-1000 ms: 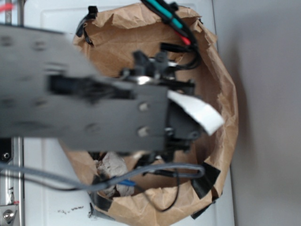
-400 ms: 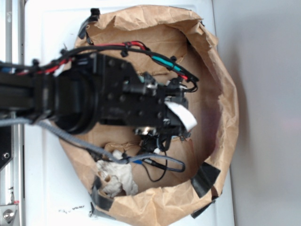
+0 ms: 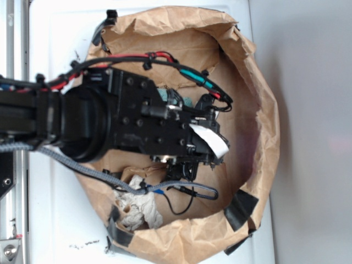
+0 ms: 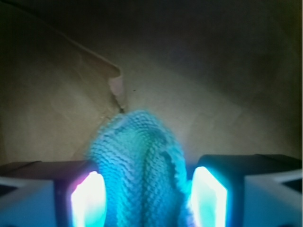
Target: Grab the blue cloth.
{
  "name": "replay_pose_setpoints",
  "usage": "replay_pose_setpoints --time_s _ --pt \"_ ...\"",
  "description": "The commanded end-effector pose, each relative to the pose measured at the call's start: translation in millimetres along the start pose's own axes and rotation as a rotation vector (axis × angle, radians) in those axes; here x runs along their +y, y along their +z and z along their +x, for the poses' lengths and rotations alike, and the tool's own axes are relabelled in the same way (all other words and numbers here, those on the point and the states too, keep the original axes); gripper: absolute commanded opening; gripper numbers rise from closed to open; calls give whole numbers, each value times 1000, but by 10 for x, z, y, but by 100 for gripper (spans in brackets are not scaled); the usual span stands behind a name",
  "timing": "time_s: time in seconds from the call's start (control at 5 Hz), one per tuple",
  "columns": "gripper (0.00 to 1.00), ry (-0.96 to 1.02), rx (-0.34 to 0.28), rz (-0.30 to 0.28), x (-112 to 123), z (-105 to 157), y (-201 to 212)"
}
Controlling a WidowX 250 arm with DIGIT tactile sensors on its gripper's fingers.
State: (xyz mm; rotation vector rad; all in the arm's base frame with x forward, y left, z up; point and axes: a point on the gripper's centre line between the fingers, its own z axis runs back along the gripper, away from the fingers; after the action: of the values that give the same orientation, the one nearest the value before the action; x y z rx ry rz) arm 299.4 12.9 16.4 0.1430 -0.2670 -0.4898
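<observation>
Only wrist shows blue cloth (image 4: 137, 165) between end effector (image 4: 147, 198) fingers (image 4: 87, 198)

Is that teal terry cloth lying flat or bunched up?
Bunched up: in the wrist view the teal terry cloth rises as a rounded fold between the gripper fingers.

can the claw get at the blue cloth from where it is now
Probably yes. In the wrist view the blue cloth sits right between the claw's two fingers, nothing between them, jaws apart on either side of it.
</observation>
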Motion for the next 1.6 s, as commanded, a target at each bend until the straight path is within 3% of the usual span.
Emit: replay_pose_setpoints --time_s 0.0,0.2,0.4,0.6,0.8,1.0,1.4 --pt "0 53 -105 -38 -46 -129 687" --pt "0 121 -188 -15 -31 -319 1171" --pt "0 172 -204 -15 -20 -448 1409" --pt "0 256 -208 -2 10 -592 1729" --pt "0 303 -140 -32 2 -643 1885" --pt "100 243 -115 -62 -12 -611 1763" --pt "100 124 -60 -33 -169 -412 1176"
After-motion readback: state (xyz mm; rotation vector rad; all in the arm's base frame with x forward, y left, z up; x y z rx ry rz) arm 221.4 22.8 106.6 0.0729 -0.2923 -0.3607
